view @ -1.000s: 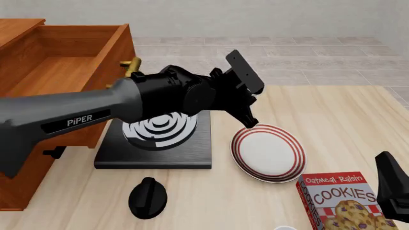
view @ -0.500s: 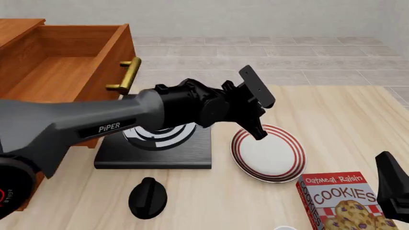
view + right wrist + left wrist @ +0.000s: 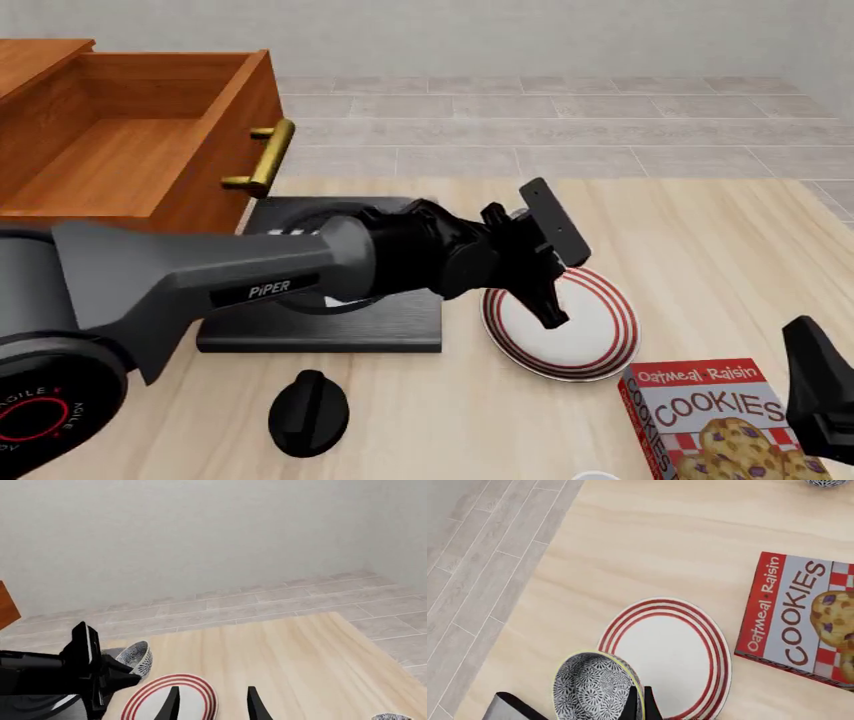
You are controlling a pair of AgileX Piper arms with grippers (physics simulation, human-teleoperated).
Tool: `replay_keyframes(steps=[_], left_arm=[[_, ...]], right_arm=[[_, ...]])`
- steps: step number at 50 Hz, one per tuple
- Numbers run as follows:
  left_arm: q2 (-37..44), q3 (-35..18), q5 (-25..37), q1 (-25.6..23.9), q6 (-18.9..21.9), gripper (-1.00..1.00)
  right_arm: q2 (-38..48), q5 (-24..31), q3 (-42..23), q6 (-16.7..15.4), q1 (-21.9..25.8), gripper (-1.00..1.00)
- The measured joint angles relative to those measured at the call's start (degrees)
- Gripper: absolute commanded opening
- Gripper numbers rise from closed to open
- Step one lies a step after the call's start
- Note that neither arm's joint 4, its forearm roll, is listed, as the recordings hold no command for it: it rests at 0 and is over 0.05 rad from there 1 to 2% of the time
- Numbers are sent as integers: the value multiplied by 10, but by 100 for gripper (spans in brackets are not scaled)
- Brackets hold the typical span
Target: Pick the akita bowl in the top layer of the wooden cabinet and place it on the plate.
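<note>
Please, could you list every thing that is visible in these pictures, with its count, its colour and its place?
akita bowls: two, black-and-white, one with yellowish rim, held in the left gripper over the plate's edge, the other on the table at the right.
plate: one, white with red rings, on the table's middle.
wooden cabinet: one, reddish-brown, far left.
top layer: one, pulled open, brass handle.
stove: one, black, beside the cabinet.
knob: one, black, near the stove.
cookie box: one, red, near right.
left gripper: one, black, shut on the bowl's rim.
right gripper: one, black, open, near right.
</note>
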Motion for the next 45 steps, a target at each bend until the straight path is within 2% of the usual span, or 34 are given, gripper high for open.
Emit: replay_keyframes(steps=[25,45], left_arm=[[20,8,32,-34,15,-100],[60,-18,42,-35,24,-100]], right_arm=[[4,0,1,8,0,100],[7,-3,3,13,0,100]])
